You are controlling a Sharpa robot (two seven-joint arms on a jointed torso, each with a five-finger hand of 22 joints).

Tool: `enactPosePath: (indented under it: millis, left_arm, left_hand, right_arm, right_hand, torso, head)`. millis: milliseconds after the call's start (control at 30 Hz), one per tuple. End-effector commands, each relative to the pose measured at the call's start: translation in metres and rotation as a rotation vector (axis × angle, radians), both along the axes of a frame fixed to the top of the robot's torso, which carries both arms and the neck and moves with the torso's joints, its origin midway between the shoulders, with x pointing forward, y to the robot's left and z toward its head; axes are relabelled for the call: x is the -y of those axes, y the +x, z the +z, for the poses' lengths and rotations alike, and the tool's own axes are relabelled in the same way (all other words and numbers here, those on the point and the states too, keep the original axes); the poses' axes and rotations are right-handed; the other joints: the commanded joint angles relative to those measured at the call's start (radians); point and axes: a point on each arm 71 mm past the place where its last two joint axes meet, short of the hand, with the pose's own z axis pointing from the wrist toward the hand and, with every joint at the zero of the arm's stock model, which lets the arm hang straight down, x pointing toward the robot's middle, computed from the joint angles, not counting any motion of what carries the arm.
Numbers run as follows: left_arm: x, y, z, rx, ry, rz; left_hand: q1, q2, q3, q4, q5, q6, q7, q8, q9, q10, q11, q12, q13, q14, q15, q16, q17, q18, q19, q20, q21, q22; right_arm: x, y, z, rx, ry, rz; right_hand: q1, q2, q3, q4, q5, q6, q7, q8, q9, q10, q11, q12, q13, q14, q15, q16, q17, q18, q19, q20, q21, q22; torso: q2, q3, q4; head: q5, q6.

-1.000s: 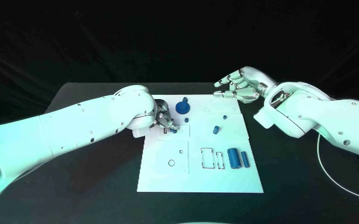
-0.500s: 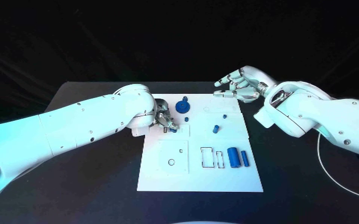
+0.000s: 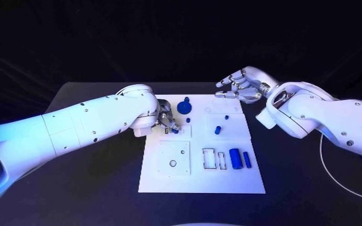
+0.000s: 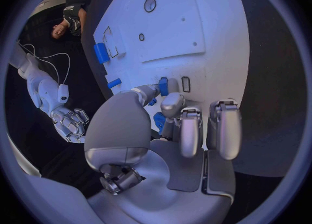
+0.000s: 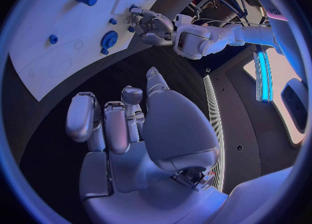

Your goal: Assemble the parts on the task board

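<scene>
The left hand [image 3: 165,121], pinching a small blue part [image 4: 163,86] over the task board's [image 3: 202,184] left slots, is nearer; the right hand [image 3: 241,86] hovers empty, fingers apart, beyond the far-right corner.

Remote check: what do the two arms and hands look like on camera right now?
Both arms, left arm and right arm, have smooth white rounded shells with small dark screw dots. The left hand and right hand are silver metal, many-fingered, with paler pads.

No legible text, label, brand or number appears on the white task board [image 3: 202,179], its blue parts or the robot's arms. Partial lettering at the right wrist view's rim is too cropped to read.
</scene>
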Motion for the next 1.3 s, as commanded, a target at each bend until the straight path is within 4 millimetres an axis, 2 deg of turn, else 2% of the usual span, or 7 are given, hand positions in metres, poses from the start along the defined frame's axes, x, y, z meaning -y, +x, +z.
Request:
enactPosePath:
  millis: [33, 533, 700, 1133, 1300]
  left_arm:
    - [0.0035, -0.0039, -0.0054, -0.032, 0.02, -0.034]
    - [0.0062, -0.0034, -0.0059, -0.031, 0.037, -0.051]
    - [0.0061, -0.0016, -0.0058, -0.023, 0.036, -0.043]
    - [0.0039, 0.0021, -0.0054, -0.008, 0.03, -0.021]
    - [0.0012, 0.0029, -0.0038, -0.001, 0.024, -0.011]
  left_hand:
    - [-0.016, 0.003, 0.083, -0.092, -0.001, 0.005, -0.007, 0.002, -0.001, 0.007, 0.0, 0.006, 0.003, 0.105, -0.004, 0.003, 0.263, -0.012, 0.074, -0.006, 0.001, 0.19]
    - [-0.105, 0.015, -0.086, -0.032, -0.004, 0.049, -0.017, -0.021, -0.015, 0.022, -0.008, 0.026, 0.028, 0.105, -0.011, 0.003, 0.263, -0.012, 0.074, -0.014, -0.003, 0.189]
    - [-0.136, 0.018, -0.147, -0.002, -0.006, 0.06, -0.016, -0.026, -0.018, 0.027, -0.007, 0.03, 0.034, 0.105, -0.011, 0.003, 0.263, -0.012, 0.075, -0.014, -0.002, 0.191]
    - [-0.156, 0.034, -0.274, 0.051, -0.006, 0.074, -0.017, -0.04, -0.024, 0.029, -0.008, 0.029, 0.036, 0.105, -0.012, 0.003, 0.263, -0.012, 0.075, -0.015, -0.004, 0.191]
    - [-0.151, 0.042, -0.331, 0.074, -0.051, 0.079, -0.019, -0.044, -0.026, 0.032, -0.01, 0.029, 0.039, 0.105, -0.013, 0.003, 0.263, -0.012, 0.076, -0.016, -0.003, 0.193]
  right_arm:
    - [-0.0016, -0.0007, -0.0005, -0.001, -0.011, 0.014]
    - [-0.0013, -0.0011, -0.0006, -0.003, -0.012, 0.014]
    - [-0.0012, -0.0011, -0.0006, -0.003, -0.012, 0.014]
    - [-0.001, -0.0007, -0.0014, -0.011, -0.016, 0.016]
    - [-0.001, -0.0006, -0.0018, -0.015, -0.018, 0.017]
  right_hand:
    - [0.0, 0.008, -0.007, 0.001, 0.006, 0.01, 0.0, 0.001, 0.001, 0.003, -0.003, 0.004, -0.001, 0.044, -0.003, -0.004, 0.001, 0.009, -0.003, 0.0, -0.004, 0.0]
    - [-0.002, 0.009, -0.011, 0.004, 0.007, 0.01, 0.0, 0.001, 0.001, 0.003, -0.003, 0.003, -0.003, 0.044, -0.003, -0.006, -0.001, 0.009, -0.004, 0.0, -0.005, -0.002]
    - [-0.003, 0.009, -0.013, 0.005, 0.008, 0.01, 0.0, 0.001, 0.001, 0.002, -0.003, 0.003, -0.004, 0.044, -0.003, -0.006, -0.002, 0.009, -0.004, 0.0, -0.006, -0.003]
    - [-0.023, 0.016, -0.04, 0.029, 0.011, 0.011, 0.001, 0.0, 0.0, 0.002, -0.002, 0.006, -0.008, 0.044, -0.002, -0.01, -0.004, 0.01, -0.005, 0.0, -0.011, -0.008]
    - [-0.026, 0.017, -0.044, 0.033, 0.012, 0.011, 0.001, -0.001, 0.0, 0.001, -0.002, 0.007, -0.008, 0.044, -0.002, -0.011, -0.005, 0.01, -0.005, 0.0, -0.012, -0.009]
  torso:
    - [0.0, 0.0005, -0.0003]
    - [-0.001, 0.0012, -0.0006]
    - [-0.001, 0.0012, 0.0002]
    - [-0.001, 0.0003, 0.0]
    - [0.0, -0.0005, -0.0008]
  head:
    - [0.0, -0.001]
    - [-0.003, -0.003]
    - [-0.003, -0.003]
    - [-0.004, -0.003]
    - [-0.003, -0.003]
